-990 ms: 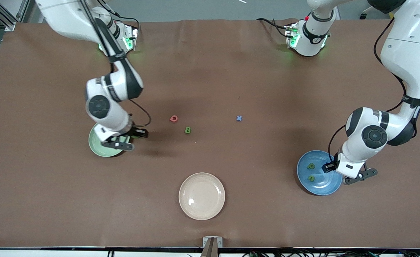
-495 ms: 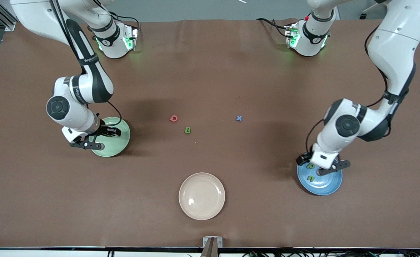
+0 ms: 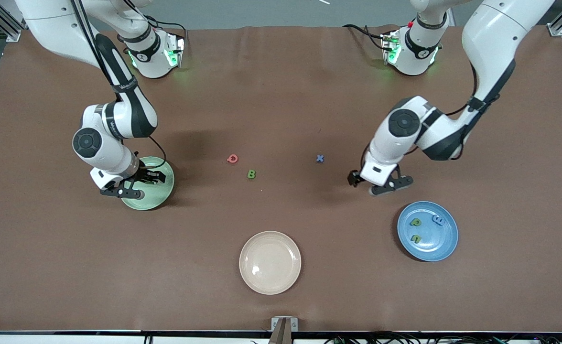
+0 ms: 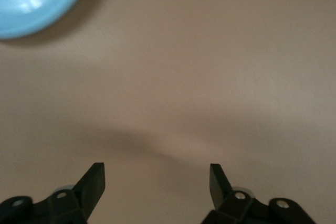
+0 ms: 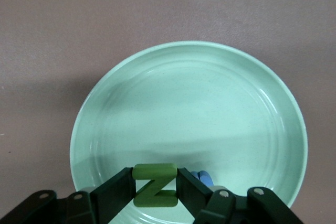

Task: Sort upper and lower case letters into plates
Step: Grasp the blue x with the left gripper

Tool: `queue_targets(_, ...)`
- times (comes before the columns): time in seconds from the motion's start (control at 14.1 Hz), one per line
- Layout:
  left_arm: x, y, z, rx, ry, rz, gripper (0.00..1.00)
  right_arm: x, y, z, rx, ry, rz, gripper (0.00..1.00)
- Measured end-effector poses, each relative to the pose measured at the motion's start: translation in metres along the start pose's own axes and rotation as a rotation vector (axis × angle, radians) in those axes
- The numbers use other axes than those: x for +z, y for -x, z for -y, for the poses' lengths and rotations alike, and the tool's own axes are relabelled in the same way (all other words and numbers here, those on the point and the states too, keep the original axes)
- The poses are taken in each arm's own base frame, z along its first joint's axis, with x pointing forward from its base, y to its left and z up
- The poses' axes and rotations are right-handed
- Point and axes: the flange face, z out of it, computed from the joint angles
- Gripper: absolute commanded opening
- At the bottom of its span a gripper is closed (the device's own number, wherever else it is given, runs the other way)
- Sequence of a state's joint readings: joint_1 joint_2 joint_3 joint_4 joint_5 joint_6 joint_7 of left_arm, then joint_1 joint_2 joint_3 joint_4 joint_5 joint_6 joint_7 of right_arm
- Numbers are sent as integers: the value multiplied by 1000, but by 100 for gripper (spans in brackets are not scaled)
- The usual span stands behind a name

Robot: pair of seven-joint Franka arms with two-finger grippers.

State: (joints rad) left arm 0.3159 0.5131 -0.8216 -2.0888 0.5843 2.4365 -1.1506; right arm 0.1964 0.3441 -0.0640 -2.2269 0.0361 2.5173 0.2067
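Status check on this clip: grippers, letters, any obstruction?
Right gripper shut on green N over pale green plate. Left gripper open, empty, over bare table. Three letters in blue plate. Nothing in the way.

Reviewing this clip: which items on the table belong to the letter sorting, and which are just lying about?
Part of the job:
- green N, held by the right gripper over the pale green plate
- blue plate holding two green letters and a blue letter
- red Q, green B, blue x, loose on the table
- left gripper, open and empty

Lying about:
- cream plate
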Motion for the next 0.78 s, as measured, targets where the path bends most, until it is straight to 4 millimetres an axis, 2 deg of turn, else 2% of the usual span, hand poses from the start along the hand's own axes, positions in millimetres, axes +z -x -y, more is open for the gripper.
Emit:
queue_targets(0.21,0,41,-31,0,8,18,83,10,2,3,-2,-2,8,0)
queue_targets(0.5,6,106,-78,15,7,37,78,23,9,6,-6,-3,7,0)
queue_targets(0.64,13,128,-88,14,0,41,76,24,9,6,-6,-4,6,0)
queue_targets(0.78,24,139,-91,-1,-11,35,75,25,11,5,-6,-3,8,1)
